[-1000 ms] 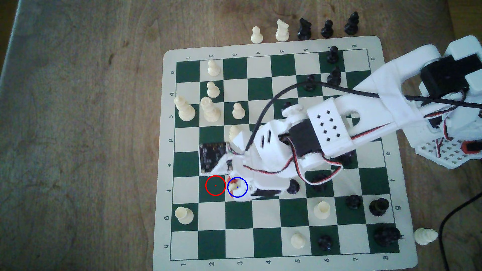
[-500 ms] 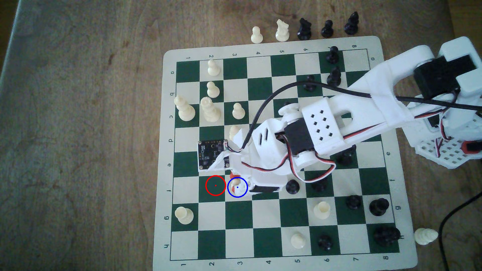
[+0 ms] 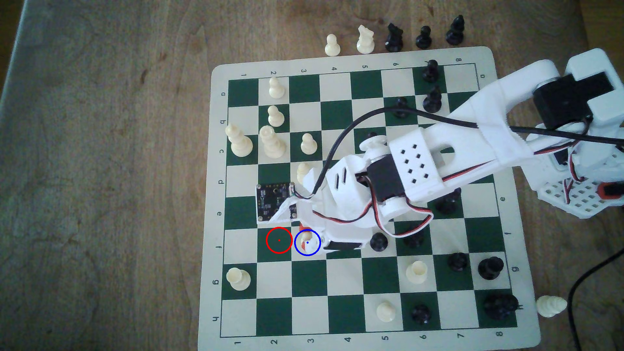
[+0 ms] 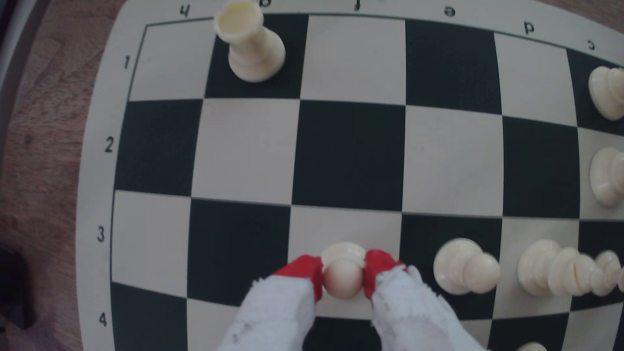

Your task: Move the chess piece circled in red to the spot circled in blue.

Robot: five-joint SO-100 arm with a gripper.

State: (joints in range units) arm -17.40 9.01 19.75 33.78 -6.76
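Your gripper (image 4: 342, 275) is pinched on the chess piece (image 4: 341, 276), red tips pressed to both sides of its ball head. The pawn sits on the spot (image 3: 312, 249), the light sq w/ the blue ring, row f col 3. Red-ringed dark square (image 3: 279, 240) beside it, toward the exterior view's left, is bare. Closest neighbours: another cream pawn (image 4: 464, 266) one sq over on the e side, then a taller ridged cream piece (image 4: 564, 268). Black pawn (image 3: 378, 241) sits just behind the gripper body. Cream rook (image 4: 250, 44) well apart at g1.
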